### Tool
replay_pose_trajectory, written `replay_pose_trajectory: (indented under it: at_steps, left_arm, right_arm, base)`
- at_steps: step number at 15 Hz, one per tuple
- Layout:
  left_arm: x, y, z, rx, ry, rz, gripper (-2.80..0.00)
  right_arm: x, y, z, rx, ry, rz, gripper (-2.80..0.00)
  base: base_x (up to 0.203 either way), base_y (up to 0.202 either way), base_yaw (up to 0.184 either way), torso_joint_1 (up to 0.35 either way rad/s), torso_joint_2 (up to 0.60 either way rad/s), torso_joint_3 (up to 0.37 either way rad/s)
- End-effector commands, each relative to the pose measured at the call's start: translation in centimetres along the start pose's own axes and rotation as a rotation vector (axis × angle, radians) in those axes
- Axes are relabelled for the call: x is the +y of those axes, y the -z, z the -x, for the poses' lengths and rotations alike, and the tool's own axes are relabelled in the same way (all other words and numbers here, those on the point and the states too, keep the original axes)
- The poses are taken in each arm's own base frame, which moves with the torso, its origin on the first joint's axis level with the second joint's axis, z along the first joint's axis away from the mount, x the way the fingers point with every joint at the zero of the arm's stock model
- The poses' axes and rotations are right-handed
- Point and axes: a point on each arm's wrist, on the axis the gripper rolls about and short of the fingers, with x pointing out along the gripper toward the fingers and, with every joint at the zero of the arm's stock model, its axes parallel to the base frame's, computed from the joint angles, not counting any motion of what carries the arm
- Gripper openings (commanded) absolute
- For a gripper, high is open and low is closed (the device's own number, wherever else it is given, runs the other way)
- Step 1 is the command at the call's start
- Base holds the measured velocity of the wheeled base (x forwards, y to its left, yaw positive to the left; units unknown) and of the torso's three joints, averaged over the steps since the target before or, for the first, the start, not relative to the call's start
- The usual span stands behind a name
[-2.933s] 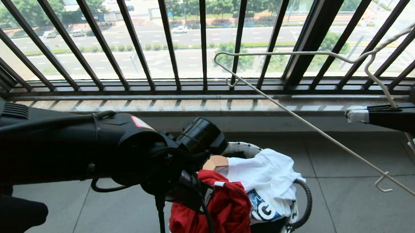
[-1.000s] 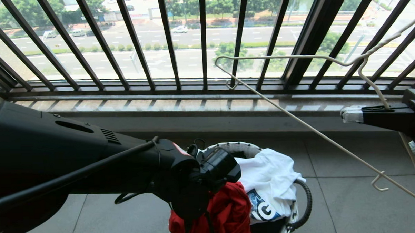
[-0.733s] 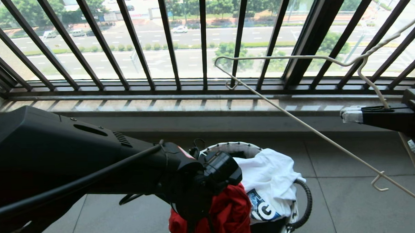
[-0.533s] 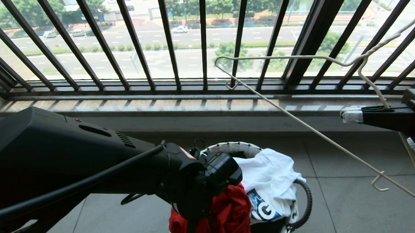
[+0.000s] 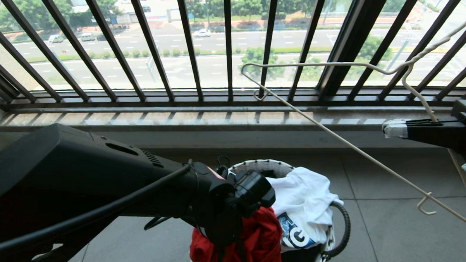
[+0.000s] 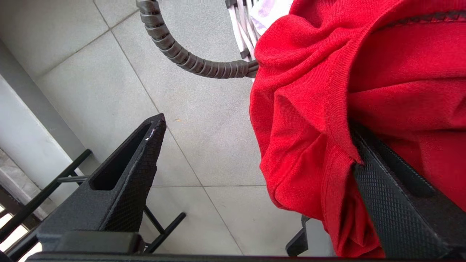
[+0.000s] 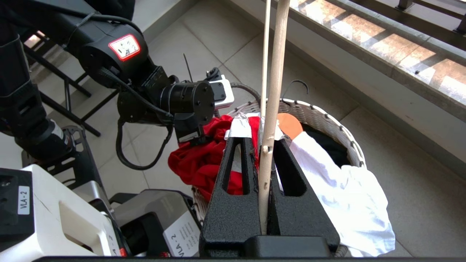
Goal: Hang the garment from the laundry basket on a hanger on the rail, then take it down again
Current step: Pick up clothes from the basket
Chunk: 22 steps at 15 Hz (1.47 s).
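Left gripper [image 6: 255, 145] sinks lower over laundry basket [image 5: 265, 165], jaws released wide, straddling red T-shirt [image 6: 327, 109] edge; grasp pending. Right gripper [image 7: 260, 145] unmoved, clenched on wire hanger [image 7: 271, 109].

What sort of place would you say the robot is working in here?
Probably an upper-floor apartment balcony used for laundry: a black railing overlooks a road far below, the floor is tiled, and a laundry basket holds clothes.

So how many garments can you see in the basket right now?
2. The red T-shirt spills over the basket's near-left rim under the open left gripper; the white shirt lies to its right. Others may be buried underneath.
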Motion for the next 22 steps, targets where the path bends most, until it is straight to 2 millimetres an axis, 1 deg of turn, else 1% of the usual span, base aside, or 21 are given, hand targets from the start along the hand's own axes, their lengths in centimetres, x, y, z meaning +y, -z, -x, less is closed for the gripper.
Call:
replay_pose_trajectory:
  at_steps: [1, 3, 8, 9, 10, 12, 15, 22]
  left_arm:
    - [-0.8, 0.2, -1.0, 0.014, -0.013, -0.015, 0.0]
    - [-1.0, 0.2, -1.3, 0.02, -0.018, -0.018, 0.0]
    - [-0.9, 0.1, -1.2, 0.016, -0.018, -0.008, 0.0]
    - [-0.8, 0.1, -1.1, 0.014, -0.018, -0.007, -1.96]
    - [-0.6, 0.0, -0.9, 0.009, -0.018, -0.002, -2.8]
    - [-0.3, -0.1, -0.6, 0.0, -0.02, 0.006, -2.8]
    - [-0.3, 0.0, -0.7, -0.003, -0.037, 0.004, -2.8]
    - [0.3, -0.3, -0.3, -0.016, -0.037, 0.026, -2.8]
  right_arm:
    - [0.0, 0.0, 0.0, 0.0, -0.006, 0.001, -2.8]
    - [0.0, 0.0, 0.0, 0.0, -0.006, 0.001, -2.8]
    - [0.0, 0.0, 0.0, 0.0, -0.006, 0.001, -2.8]
    - [0.0, 0.0, 0.0, 0.0, -0.006, 0.001, -2.8]
    - [0.0, 0.0, 0.0, 0.0, -0.006, 0.001, -2.8]
    - [0.0, 0.0, 0.0, 0.0, -0.004, 0.001, -2.8]
    - [0.0, 0.0, 0.0, 0.0, -0.004, 0.001, -2.8]
    - [0.0, 0.0, 0.0, 0.0, -0.004, 0.001, -2.8]
  base:
    - [0.0, 0.0, 0.0, 0.0, 0.0, 0.0]
    - [0.0, 0.0, 0.0, 0.0, 0.0, 0.0]
    - [0.0, 0.0, 0.0, 0.0, 0.0, 0.0]
    - [0.0, 0.0, 0.0, 0.0, 0.0, 0.0]
    - [0.0, 0.0, 0.0, 0.0, 0.0, 0.0]
    - [0.0, 0.0, 0.0, 0.0, 0.0, 0.0]
    - [0.0, 0.0, 0.0, 0.0, 0.0, 0.0]
    - [0.0, 0.0, 0.0, 0.0, 0.0, 0.0]
